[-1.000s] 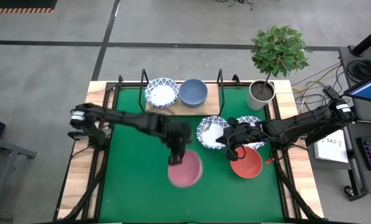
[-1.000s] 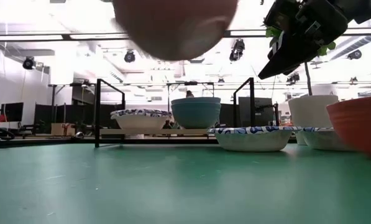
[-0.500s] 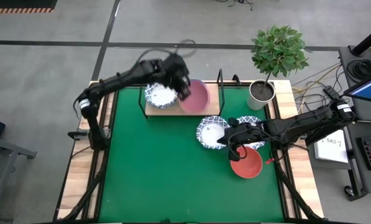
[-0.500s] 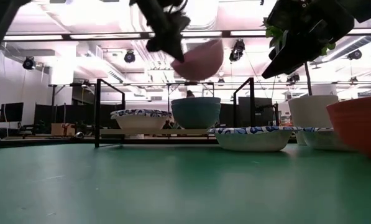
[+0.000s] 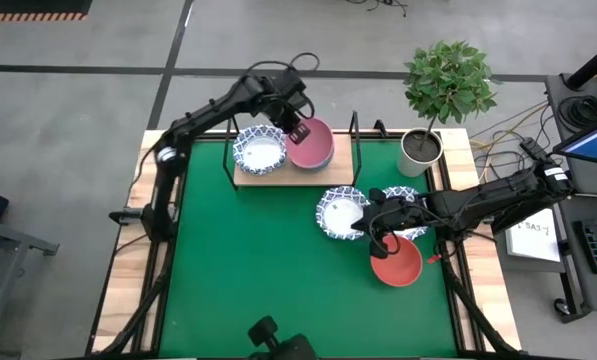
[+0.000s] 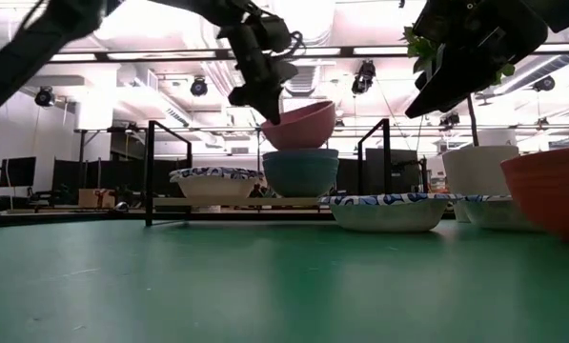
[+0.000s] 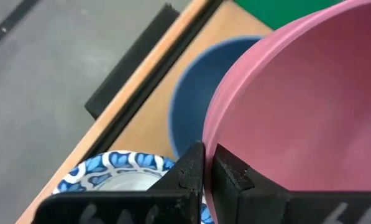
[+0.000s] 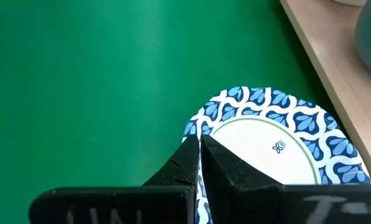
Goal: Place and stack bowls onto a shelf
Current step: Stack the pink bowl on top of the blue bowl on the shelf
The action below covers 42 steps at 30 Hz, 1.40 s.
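Observation:
My left gripper (image 5: 298, 132) is over the light-wood shelf (image 5: 268, 178) at the far edge, shut on the pink bowl (image 5: 313, 146). That bowl sits tilted in the grey-blue bowl (image 6: 300, 172) on the shelf. Beside them on the shelf stands a blue-patterned white bowl (image 5: 260, 150). My right gripper (image 5: 370, 228) hangs shut, high above the mat (image 6: 453, 69), touching nothing. Below it on the mat are two patterned bowls (image 5: 338, 212) (image 5: 408, 200) and the red bowl (image 5: 396, 262). My left gripper pinches the pink bowl's rim (image 7: 210, 138) on the side toward the patterned shelf bowl, one finger (image 7: 233, 175) inside and one (image 7: 190, 167) outside. The fingers come slanting down from above. The bowl is tilted, with its underside (image 6: 298, 145) in the grey-blue bowl's mouth.
The shelf's black wire uprights (image 6: 151, 171) (image 6: 387, 152) stand at both ends of the board. A white plant pot (image 5: 419, 150) with a leafy plant stands at the far right corner. The green mat's left and near parts (image 5: 248, 270) hold nothing.
My left gripper has carried the pink bowl from above the mat's middle up and toward the far edge, over the shelf, then down onto the grey-blue bowl. The bowl has stayed in its hold throughout.

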Each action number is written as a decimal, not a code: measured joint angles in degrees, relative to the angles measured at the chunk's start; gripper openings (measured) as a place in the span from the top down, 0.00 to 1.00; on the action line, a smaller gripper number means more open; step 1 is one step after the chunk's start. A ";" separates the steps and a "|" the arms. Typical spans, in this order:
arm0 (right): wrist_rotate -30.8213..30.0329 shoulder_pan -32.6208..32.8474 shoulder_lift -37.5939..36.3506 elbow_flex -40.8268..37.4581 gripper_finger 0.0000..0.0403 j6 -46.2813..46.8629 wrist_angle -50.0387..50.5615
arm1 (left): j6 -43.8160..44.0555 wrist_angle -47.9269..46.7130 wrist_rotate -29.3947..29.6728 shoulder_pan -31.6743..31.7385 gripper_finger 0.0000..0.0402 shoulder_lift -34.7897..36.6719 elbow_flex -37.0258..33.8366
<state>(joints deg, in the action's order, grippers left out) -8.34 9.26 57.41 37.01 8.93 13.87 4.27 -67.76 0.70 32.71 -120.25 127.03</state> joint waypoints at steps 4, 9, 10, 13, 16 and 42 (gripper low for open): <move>-0.02 0.00 0.00 0.00 0.98 0.37 1.09 | -0.84 -5.75 0.35 -0.02 1.00 -4.67 7.73; -0.02 0.00 0.00 0.00 0.98 0.44 1.33 | -1.45 -4.89 1.97 0.06 1.00 -5.02 5.62; -0.02 0.00 0.00 0.00 0.98 0.44 1.26 | -1.49 -4.91 2.65 0.04 1.00 -4.97 5.52; -0.06 0.00 0.00 -0.05 0.98 0.44 1.23 | -2.16 -4.72 3.16 0.04 1.00 -4.80 5.52; -0.17 0.00 0.00 -0.24 0.98 0.46 1.26 | -2.32 -3.97 3.17 -0.02 0.98 -4.78 5.52; -0.68 0.00 0.00 -0.44 0.98 0.52 0.83 | -9.38 -4.34 3.26 -0.37 0.75 -3.40 7.52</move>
<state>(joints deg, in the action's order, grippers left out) -9.02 9.26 57.41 36.58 9.45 14.71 -5.11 -72.10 3.96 32.34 -123.66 134.55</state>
